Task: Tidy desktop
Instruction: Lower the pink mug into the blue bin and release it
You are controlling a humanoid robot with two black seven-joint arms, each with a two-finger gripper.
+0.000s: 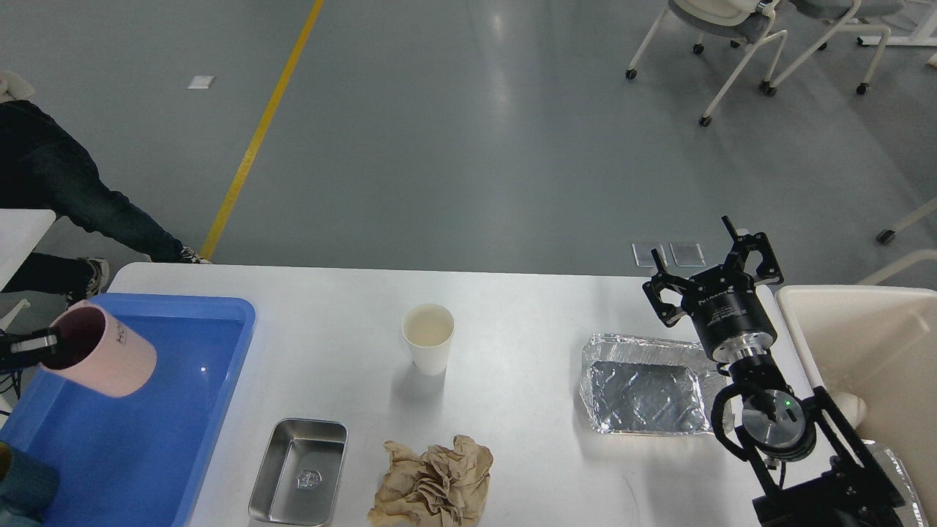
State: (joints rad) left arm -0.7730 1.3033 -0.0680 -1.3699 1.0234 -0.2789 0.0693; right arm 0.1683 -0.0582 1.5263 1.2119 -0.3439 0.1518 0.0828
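The white desktop [512, 410] fills the lower view. My left gripper [45, 342] is at the far left edge, shut on the rim of a pink cup [102, 351], held tilted over the blue tray [132, 432]. My right gripper [714, 267] is open and empty above the far right of the desktop, just behind a foil tray [648, 384]. On the desktop stand a white paper cup [428, 338], a small steel tray [300, 472] and a crumpled brown paper [432, 483].
A cream bin [871, 351] stands off the right end of the desktop. A person's legs [66, 197] are at the far left. Office chairs [732, 44] stand far back on the grey floor.
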